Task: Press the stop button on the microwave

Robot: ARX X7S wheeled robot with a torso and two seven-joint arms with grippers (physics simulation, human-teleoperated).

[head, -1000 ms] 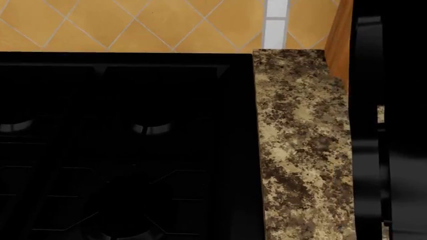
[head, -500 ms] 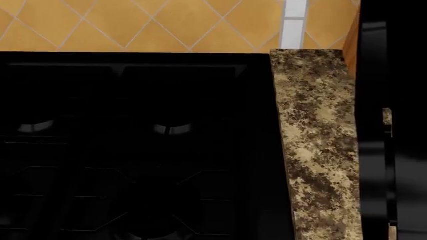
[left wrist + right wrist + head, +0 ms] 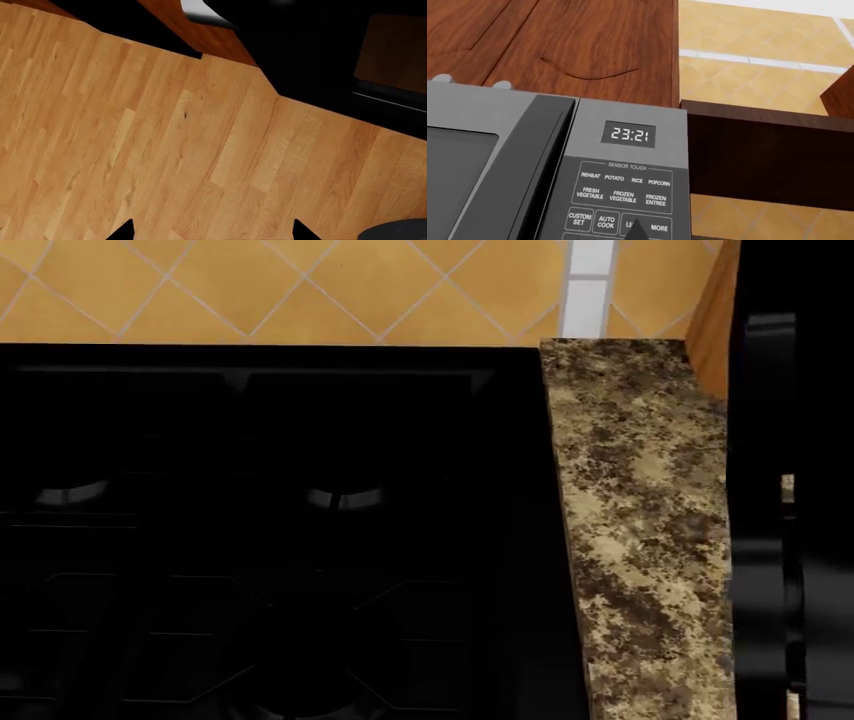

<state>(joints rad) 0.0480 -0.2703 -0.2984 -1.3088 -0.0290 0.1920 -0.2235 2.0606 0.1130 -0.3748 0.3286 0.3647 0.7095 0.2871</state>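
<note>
The microwave [image 3: 527, 165] fills the lower left of the right wrist view, with a grey door beside a grey control panel [image 3: 627, 190]. Its display [image 3: 628, 134] reads 23:21, and rows of labelled pads sit below it. No stop button shows; the panel's lower rows run out of the picture. My right gripper [image 3: 637, 231] appears as a single dark tip, shut, right at the LESS/MORE pad [image 3: 657, 227]. My left gripper [image 3: 212, 232] is open with nothing in it, its two tips wide apart over the wooden floor [image 3: 167, 140]. The microwave is not in the head view.
A black stove [image 3: 267, 540] fills most of the head view, with a strip of speckled stone counter [image 3: 641, 520] to its right. Orange wall tiles [image 3: 267, 290] lie behind. My dark right arm [image 3: 767, 520] rises along the right edge. Brown wooden cabinets [image 3: 560, 45] sit above the microwave.
The head view swung left a second ago, shifting the stove and counter rightwards, then held still. The dark right arm has since moved slightly toward the right edge.
</note>
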